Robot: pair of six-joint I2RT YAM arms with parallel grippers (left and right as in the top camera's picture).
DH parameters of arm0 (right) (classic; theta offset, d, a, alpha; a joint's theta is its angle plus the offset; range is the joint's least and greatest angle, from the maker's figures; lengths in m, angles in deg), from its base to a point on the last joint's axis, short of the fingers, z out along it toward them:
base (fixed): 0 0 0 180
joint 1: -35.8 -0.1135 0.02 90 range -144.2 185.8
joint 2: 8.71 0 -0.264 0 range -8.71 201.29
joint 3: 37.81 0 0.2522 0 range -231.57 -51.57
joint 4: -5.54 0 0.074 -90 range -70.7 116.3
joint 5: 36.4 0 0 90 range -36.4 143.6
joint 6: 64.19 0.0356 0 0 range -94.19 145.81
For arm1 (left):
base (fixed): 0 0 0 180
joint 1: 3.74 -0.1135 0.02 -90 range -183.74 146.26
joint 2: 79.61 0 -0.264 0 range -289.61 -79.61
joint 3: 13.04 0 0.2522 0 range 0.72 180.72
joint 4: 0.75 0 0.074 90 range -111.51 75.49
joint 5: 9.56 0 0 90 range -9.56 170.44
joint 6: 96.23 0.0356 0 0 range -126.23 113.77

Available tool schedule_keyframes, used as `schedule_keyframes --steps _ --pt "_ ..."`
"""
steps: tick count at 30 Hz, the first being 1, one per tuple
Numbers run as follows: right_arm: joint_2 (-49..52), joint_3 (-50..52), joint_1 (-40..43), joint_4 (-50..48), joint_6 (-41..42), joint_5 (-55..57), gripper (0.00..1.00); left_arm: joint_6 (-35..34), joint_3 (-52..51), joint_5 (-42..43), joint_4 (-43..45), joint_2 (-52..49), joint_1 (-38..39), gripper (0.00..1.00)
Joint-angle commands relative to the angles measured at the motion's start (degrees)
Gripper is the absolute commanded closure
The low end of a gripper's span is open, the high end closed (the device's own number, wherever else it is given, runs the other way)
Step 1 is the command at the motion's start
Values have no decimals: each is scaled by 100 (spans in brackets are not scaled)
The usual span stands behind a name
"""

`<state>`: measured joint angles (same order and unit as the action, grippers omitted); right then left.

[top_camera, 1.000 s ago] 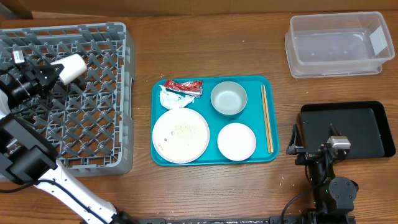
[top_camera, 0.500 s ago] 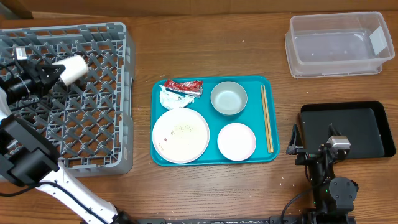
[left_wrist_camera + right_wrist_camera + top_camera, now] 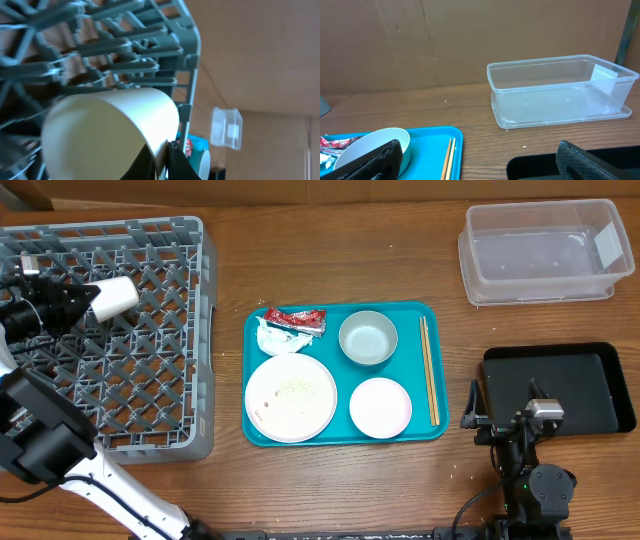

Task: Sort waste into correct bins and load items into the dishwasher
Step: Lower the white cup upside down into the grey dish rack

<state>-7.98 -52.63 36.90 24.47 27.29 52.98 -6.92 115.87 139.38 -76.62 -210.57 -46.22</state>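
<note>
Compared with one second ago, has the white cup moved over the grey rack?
Yes, slightly. The cup, held by the left end effector, has shifted a little away from the far rim of the rack in the overhead view.

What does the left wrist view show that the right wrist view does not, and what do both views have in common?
Only the left wrist view shows the white cup, pinched at its rim by the left gripper, and the grey dish rack behind it. Only the right wrist view shows the wooden chopsticks, the black tray and the open right gripper. Both show the clear tub and the teal tray, though in the left wrist view they are small and far off.
</note>
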Motion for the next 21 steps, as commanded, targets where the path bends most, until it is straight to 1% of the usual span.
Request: schedule_keyframes --steps 1,2,3,4,7,8,12,14,17,18,20,21 --pt "-57 59 24 -31 -2 50 0 -433 -144 -2345 42 -382 -339 78" --pt "-57 59 24 -31 -2 52 0 -483 -144 -2345 35 -382 -385 58" --pt "-57 59 24 -31 -2 50 0 -544 -144 -2345 15 -382 -437 42" --pt "-57 59 24 -31 -2 50 0 -579 -144 -2345 -7 -382 -481 24" --pt "-57 59 24 -31 -2 50 0 -575 -144 -2356 -66 -382 -579 14" --pt "-57 59 24 -31 -2 50 0 -575 -144 -2354 -94 -382 -599 8" --pt "-57 59 24 -31 -2 50 0 -590 -136 -2321 -280 -382 -658 5" --pt "-57 59 24 -31 -2 52 0 -758 -94 -2260 -382 -382 -686 3" --pt "-57 59 24 -31 -2 50 0 -859 44 -1818 -533 -382 -737 3" --pt "-57 59 24 -31 -2 50 0 -859 168 -1473 -638 -380 -750 7" --pt "-57 59 24 -31 -2 50 0 -857 391 -1163 -852 -380 -754 19" --pt "-57 59 24 -31 -2 50 0 -855 514 -1075 -973 -380 -752 31"
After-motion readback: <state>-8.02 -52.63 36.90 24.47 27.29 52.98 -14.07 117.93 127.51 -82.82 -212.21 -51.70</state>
